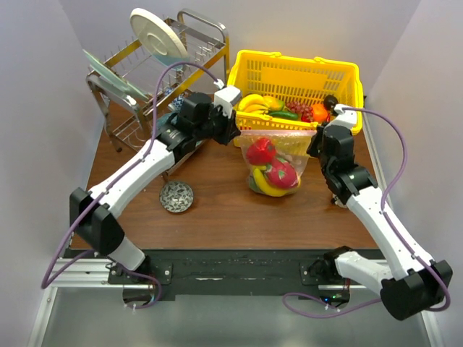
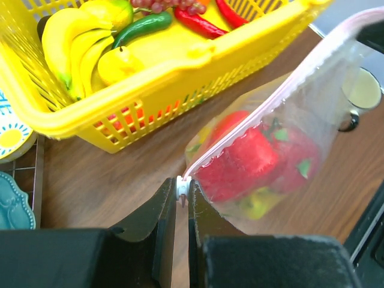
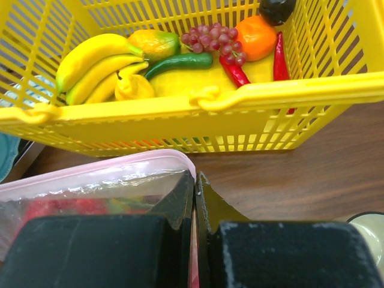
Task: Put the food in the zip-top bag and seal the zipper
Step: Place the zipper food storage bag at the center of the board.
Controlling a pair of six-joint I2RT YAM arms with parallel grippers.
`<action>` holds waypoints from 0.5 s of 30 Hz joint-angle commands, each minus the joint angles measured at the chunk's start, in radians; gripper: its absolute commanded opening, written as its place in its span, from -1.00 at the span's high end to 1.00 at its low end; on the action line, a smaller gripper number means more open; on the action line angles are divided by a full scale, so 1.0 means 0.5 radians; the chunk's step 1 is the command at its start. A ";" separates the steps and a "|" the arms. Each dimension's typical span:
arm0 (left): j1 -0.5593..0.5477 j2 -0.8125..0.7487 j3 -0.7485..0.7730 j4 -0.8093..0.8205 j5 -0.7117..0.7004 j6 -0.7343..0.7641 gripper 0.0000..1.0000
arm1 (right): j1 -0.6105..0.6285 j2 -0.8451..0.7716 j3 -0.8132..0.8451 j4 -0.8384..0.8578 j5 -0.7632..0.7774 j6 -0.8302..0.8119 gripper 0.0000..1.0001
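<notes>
The clear zip-top bag [image 1: 281, 160] stands on the table in front of the basket, stretched between my two grippers. Inside it lies food: red pieces [image 2: 240, 162], a pink one and a yellow banana [image 1: 266, 184]. The pink zipper [image 2: 282, 89] runs along the bag's top edge. My left gripper [image 2: 182, 191] is shut on the small white slider at the zipper's left end. My right gripper [image 3: 195, 180] is shut on the bag's right top corner, where the pink strip [image 3: 108, 168] ends. More food, bananas [image 3: 96, 60], grapes, chillies and an orange, lies in the basket.
The yellow mesh basket [image 1: 293, 59] stands just behind the bag. A metal dish rack [image 1: 137, 90] with a white plate [image 1: 158, 32] is at the back left. A round patterned dish [image 1: 176, 196] lies front left. A mug [image 2: 364, 90] stands right of the bag.
</notes>
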 commanded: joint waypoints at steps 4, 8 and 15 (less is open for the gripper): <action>0.079 0.215 0.321 -0.076 -0.079 -0.110 1.00 | -0.086 0.086 0.172 -0.025 0.165 -0.056 1.00; 0.079 0.111 0.266 -0.095 -0.100 -0.111 1.00 | -0.089 0.003 0.196 -0.055 -0.034 -0.108 1.00; 0.076 -0.337 0.088 -0.220 -0.027 -0.123 1.00 | -0.086 -0.300 0.233 -0.310 -0.655 -0.057 1.00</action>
